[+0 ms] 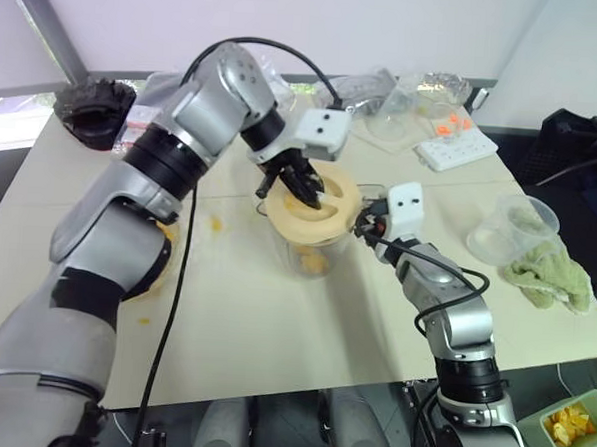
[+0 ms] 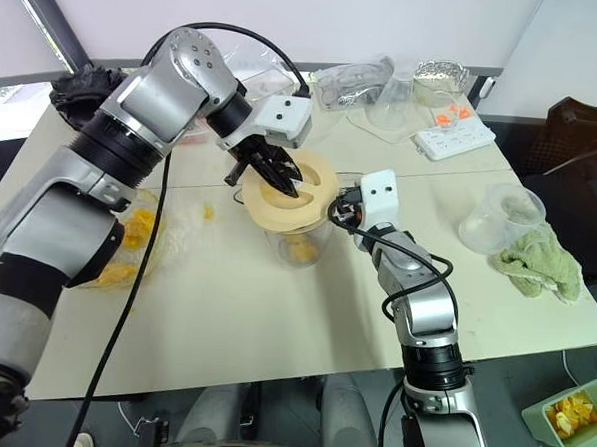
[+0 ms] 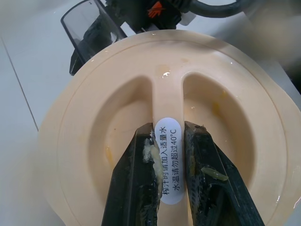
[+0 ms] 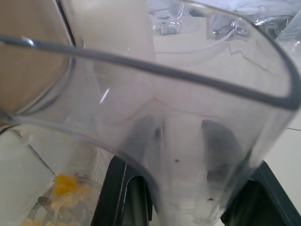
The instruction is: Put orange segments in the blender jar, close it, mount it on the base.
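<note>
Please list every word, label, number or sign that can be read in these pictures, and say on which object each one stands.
"榨汁时请加入适量水" on the white sticker on the handle ridge of the cream lid, which the left gripper pinches.
"水温请勿超过40°C": second line of that sticker.
The small orange-red mark on the dark part beyond the lid is too blurred to read.
No other readable text.

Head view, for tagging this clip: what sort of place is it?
Likely a lab or office, not a kitchen: a plain white table, a power strip, window blinds.
</note>
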You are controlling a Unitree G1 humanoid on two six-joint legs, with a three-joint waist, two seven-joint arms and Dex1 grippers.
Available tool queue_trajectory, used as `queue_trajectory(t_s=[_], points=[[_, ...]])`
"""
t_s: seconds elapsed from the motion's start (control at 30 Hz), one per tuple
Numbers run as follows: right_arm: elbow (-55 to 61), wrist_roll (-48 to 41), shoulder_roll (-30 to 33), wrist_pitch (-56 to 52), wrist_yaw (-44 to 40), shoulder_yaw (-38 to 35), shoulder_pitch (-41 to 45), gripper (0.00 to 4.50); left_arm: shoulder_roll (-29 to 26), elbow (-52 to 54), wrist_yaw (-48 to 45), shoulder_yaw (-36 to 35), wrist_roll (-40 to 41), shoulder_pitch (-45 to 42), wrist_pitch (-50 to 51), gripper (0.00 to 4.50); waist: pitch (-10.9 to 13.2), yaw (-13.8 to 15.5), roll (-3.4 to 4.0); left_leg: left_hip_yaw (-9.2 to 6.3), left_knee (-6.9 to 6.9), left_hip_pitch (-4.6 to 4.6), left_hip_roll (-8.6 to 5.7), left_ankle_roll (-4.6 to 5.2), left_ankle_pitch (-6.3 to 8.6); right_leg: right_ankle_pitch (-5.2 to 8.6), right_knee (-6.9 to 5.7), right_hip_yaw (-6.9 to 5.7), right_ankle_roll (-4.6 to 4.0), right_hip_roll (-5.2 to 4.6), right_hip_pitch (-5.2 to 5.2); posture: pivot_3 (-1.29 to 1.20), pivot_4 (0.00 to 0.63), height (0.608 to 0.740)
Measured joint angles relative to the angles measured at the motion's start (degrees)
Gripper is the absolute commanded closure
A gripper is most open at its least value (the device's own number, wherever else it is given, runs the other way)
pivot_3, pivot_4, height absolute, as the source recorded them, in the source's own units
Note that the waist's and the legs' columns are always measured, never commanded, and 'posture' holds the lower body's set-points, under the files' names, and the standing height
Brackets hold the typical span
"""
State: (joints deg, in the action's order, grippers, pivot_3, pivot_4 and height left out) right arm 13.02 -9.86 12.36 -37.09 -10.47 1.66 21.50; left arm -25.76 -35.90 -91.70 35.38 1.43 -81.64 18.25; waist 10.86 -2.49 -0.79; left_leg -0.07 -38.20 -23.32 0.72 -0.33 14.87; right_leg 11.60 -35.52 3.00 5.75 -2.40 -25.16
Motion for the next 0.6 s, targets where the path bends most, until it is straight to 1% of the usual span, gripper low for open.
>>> queue_trajectory(t_s=[0.1,0.2,0.27,0.5,0.6], points=[[-0.25,0.10,-0.11,0.00,0.46,-0.03,-0.08,3.28,0.70,0.00,0.51,-0.72,-1.00,0.41,2.37,4.27,-0.04,0.06,0.01,-0.02,-0.04,0.15,0.00,0.00,0.00,0.02,0.01,0.00,-0.03,-0.01,0.20,0.00,0.150,0.740],[-0.88,0.14,-0.33,0.00,1.23,-0.18,-0.20,3.28,1.98,0.07,2.16,-1.44,-2.12,0.85,9.16,4.27,-0.08,0.12,0.01,-0.06,-0.04,0.51,-0.02,0.00,0.00,0.04,0.09,0.00,-0.04,-0.02,0.59,0.00,0.150,0.740],[-1.22,0.21,-0.36,0.00,1.88,-0.25,-0.33,3.28,3.31,0.07,4.15,-2.21,-2.87,0.67,15.53,4.27,-0.11,0.26,0.03,-0.08,-0.03,0.73,-0.07,0.00,0.00,0.17,0.14,-0.01,0.13,-0.07,0.83,0.00,0.150,0.740],[-1.46,0.71,-0.20,0.25,2.80,-0.55,-0.32,3.28,5.63,0.01,9.31,-3.66,-3.53,-0.62,30.44,4.27,-0.22,0.87,0.13,-0.11,-0.03,0.86,-0.16,0.00,0.00,0.22,0.19,-0.01,0.20,-0.18,1.02,0.00,0.150,0.740],[-1.74,0.89,-0.05,0.77,2.84,-0.90,-0.26,3.28,6.60,0.27,10.62,-4.81,-3.46,-0.66,34.50,4.27,-0.22,1.45,0.14,-0.11,-0.03,0.86,-0.17,0.00,0.00,0.22,0.20,-0.01,0.21,-0.18,1.02,0.00,0.150,0.740]])
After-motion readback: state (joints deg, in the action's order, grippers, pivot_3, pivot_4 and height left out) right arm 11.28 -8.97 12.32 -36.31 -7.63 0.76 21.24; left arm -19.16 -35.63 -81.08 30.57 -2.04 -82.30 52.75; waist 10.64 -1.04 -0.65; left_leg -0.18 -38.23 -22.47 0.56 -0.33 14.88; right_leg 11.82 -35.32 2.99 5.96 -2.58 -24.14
